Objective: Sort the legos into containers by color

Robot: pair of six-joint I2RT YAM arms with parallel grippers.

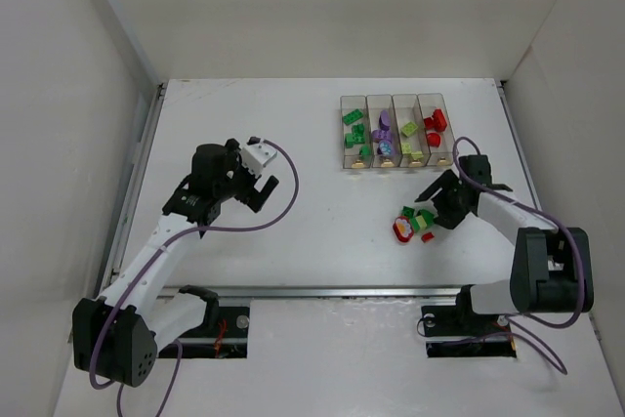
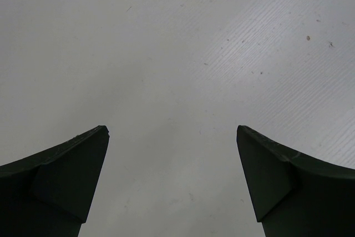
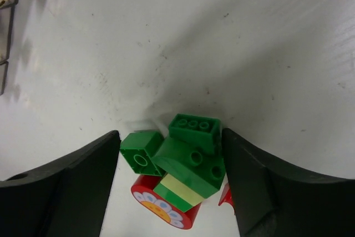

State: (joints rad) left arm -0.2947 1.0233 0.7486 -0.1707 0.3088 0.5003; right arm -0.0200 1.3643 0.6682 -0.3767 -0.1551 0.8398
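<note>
From up high, four clear containers point(image 1: 392, 97) sit in a row on the counter point(image 1: 273, 134), holding green, purple, yellow-green and red legos point(image 1: 383, 130). The close view shows the right hand point(image 3: 170, 134) hugging a loose pile point(image 3: 188, 162) nearby. Is it squeezing? I cannot tell. The left hand point(image 2: 172, 131) is wide open.

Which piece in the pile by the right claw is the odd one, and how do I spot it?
Find the four clear bins at the far right; nearer the camera, a pile of bricks lies between the fingers of the right claw. At its base, partly under green and pale yellow blocks, is a red disc, the only one with white petals on its face.
</note>
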